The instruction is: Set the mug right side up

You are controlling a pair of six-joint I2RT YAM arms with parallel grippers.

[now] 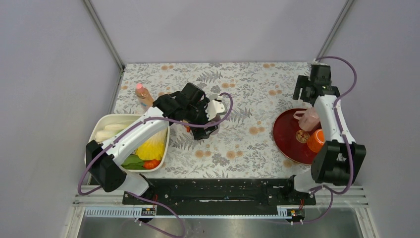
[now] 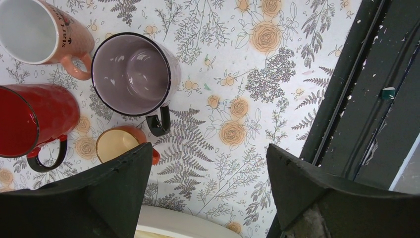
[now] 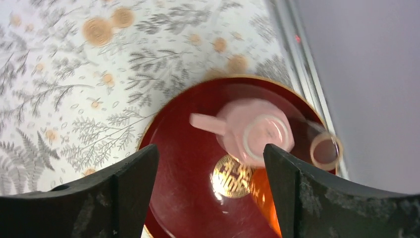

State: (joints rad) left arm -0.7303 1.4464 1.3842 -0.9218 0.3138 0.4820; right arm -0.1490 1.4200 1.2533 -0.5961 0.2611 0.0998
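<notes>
A pink mug (image 1: 308,119) stands upside down on a red plate (image 1: 287,136) at the right of the table. In the right wrist view the pink mug (image 3: 257,131) shows its base upward and its handle to the left, on the plate (image 3: 183,163). My right gripper (image 1: 305,94) is open and empty, above the plate's far side; in its own view the right gripper (image 3: 210,148) has the mug just ahead, nearer the right finger. My left gripper (image 1: 204,130) is open and empty at mid table, and its wrist view (image 2: 209,146) shows tablecloth and the rim of a white basin between the fingers.
An orange mug (image 1: 316,140) lies on the plate beside the pink one. A small clear cup sits at the plate's right rim. Upright peach (image 2: 39,29), purple (image 2: 131,74) and red (image 2: 34,119) mugs and a small orange cup (image 2: 116,144) stand by the left gripper. A white food basin (image 1: 106,121) and a bottle (image 1: 143,94) are at left.
</notes>
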